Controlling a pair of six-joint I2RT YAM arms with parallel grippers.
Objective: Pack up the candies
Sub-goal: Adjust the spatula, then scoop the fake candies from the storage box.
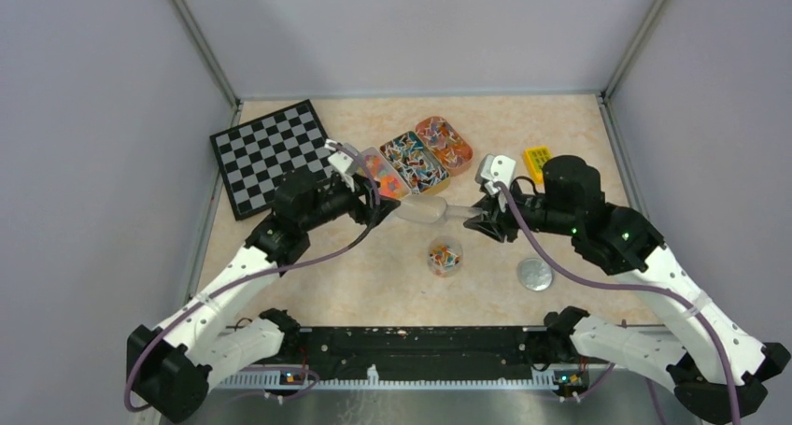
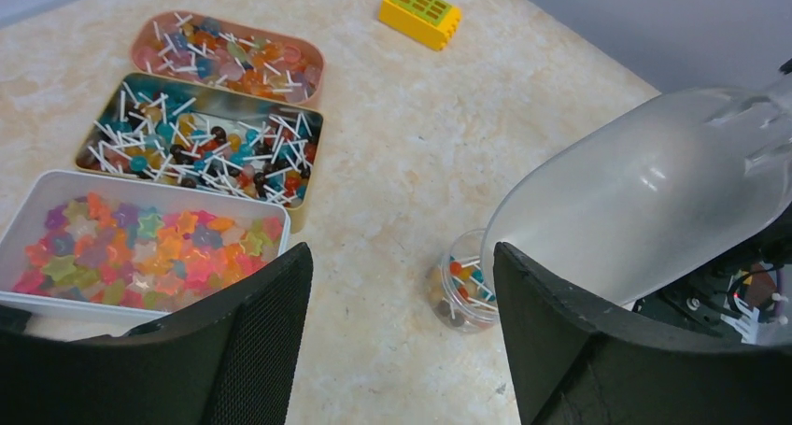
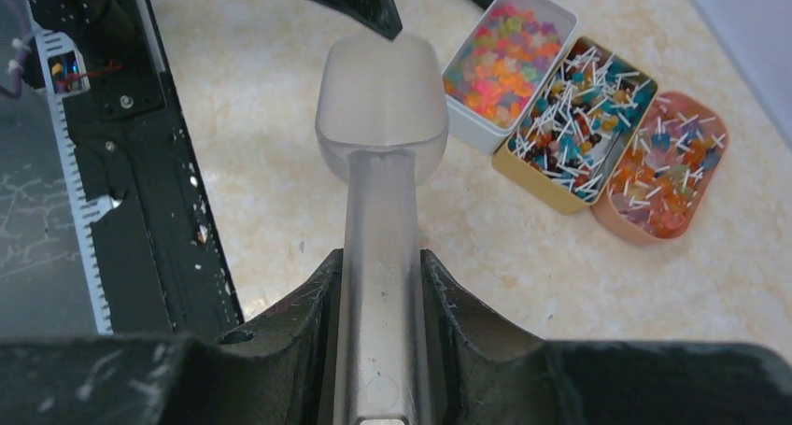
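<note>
My right gripper [image 1: 478, 215] is shut on the handle of a translucent scoop [image 1: 425, 208], held level above the table; in the right wrist view [image 3: 378, 262] the scoop's bowl [image 3: 380, 98] looks empty. My left gripper [image 1: 378, 205] is open and empty at the scoop's mouth [image 2: 644, 191], one finger [image 2: 560, 332] against its rim. The candies fill three trays: white [image 1: 381, 171], gold [image 1: 414, 161] and pink [image 1: 444, 143]. A small clear jar [image 1: 445, 256] below the scoop holds a few candies; it also shows in the left wrist view [image 2: 462, 280].
A round lid [image 1: 535, 274] lies right of the jar. A chessboard [image 1: 271, 154] lies at the back left. A yellow block with green squares [image 1: 536, 161] sits behind my right arm. The black base rail [image 1: 402, 346] runs along the near edge.
</note>
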